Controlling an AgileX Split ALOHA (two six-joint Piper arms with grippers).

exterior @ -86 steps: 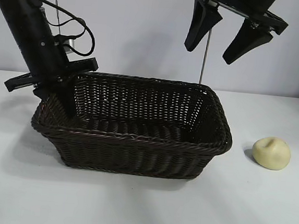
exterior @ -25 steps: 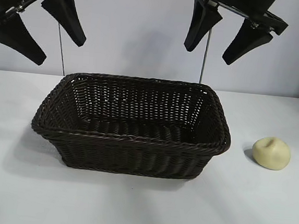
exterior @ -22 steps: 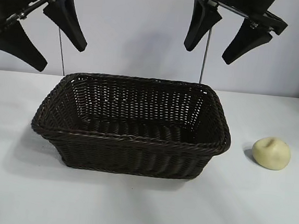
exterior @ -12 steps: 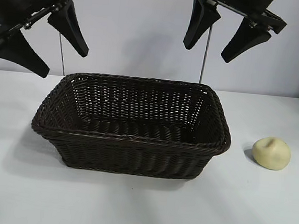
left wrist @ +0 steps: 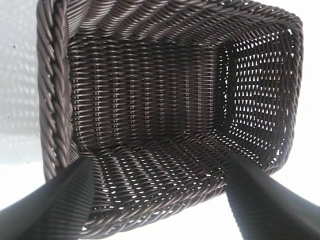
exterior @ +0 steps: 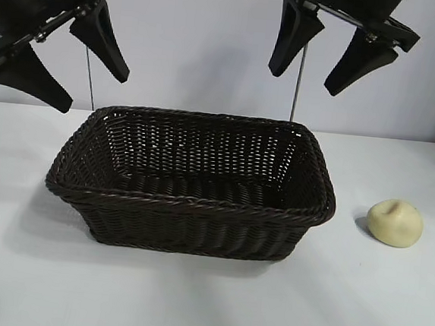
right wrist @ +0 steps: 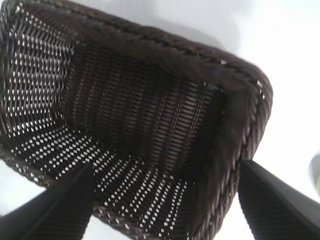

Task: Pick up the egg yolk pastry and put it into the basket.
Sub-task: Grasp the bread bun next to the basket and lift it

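White bench (exterior: 190, 298), dark woven basket (exterior: 191, 206) resting at its middle, pale egg yolk pastry (exterior: 395, 223) lying apart near its right end

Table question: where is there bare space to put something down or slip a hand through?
The table is bare in front of the basket, to its left, and in the strip between it and the pastry. The basket's inside is bare too. It is crowded only overhead, where the left gripper and right gripper hang with open fingers.

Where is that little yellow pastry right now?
In the exterior view the egg yolk pastry sits on the white table, right of the basket, apart from it.
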